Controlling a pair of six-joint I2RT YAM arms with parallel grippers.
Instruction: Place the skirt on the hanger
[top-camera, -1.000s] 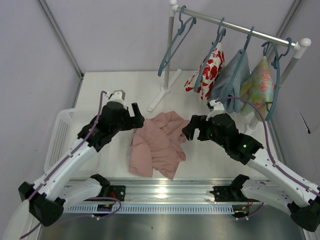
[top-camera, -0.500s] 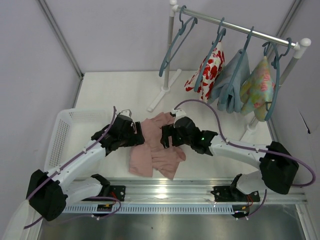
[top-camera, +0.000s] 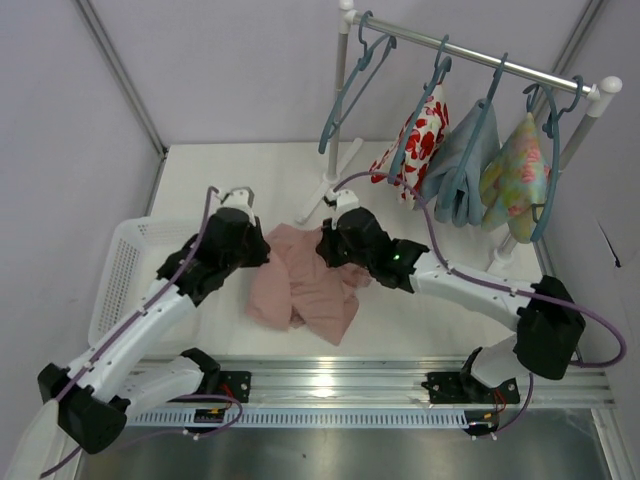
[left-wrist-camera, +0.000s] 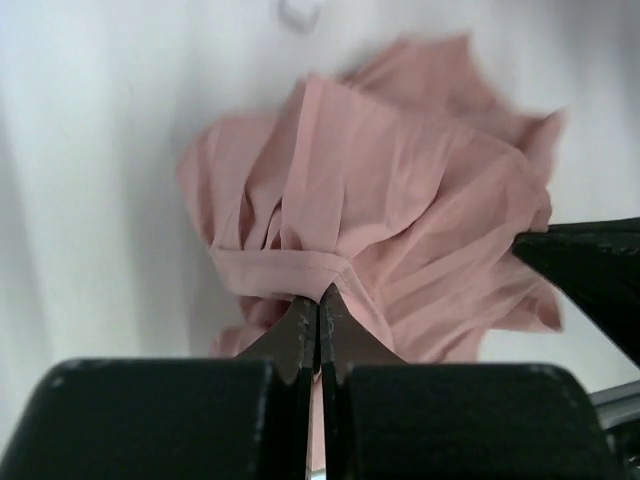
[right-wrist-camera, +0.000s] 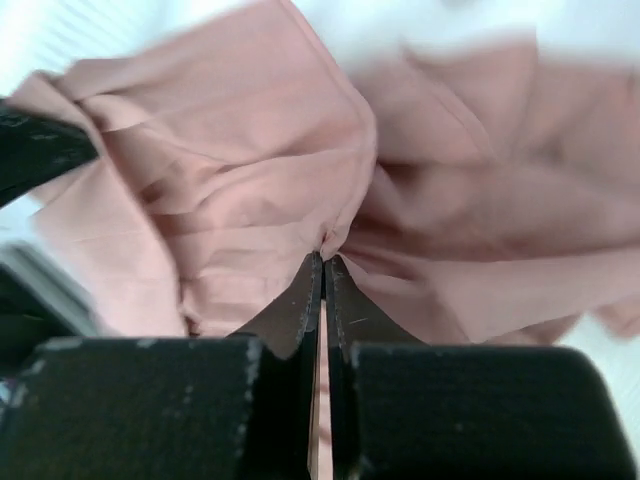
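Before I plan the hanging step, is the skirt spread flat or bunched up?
Bunched up. The skirt shows overlapping folds and creases, and both wrist views show jaws shut on gathered fabric.

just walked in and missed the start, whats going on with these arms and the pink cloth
Two robot arms are working on the pink skirt, which they are lifting off the table. The left pincer and the right pincer are each shut on a fold of it, from opposite sides. The empty teal hanger hangs on the rail behind; the skirt is not yet on it.
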